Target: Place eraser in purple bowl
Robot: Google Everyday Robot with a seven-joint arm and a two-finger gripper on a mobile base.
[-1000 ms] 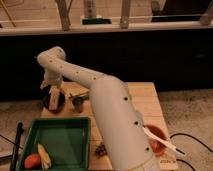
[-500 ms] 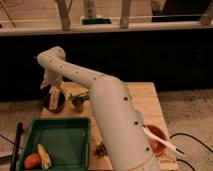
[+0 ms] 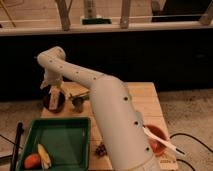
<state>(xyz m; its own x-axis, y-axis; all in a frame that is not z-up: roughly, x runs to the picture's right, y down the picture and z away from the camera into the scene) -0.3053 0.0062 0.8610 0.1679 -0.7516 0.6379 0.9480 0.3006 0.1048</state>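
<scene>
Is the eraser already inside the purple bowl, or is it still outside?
Already inside. The eraser stands upright under the gripper, in the purple bowl; whether it touches the bowl's bottom, cannot tell.

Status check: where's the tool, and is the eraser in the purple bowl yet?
Tool over purple bowl at table's far left. Pale eraser in bowl, below open tool; released. Metal cup right beside bowl, not blocking.

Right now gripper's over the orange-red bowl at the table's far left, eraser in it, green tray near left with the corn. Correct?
Not quite. The camera view shows the gripper over the purple bowl at the table's far left, not the orange-red bowl, which sits near the right with a white spoon. The eraser and the green tray with the corn are as you said.
</scene>
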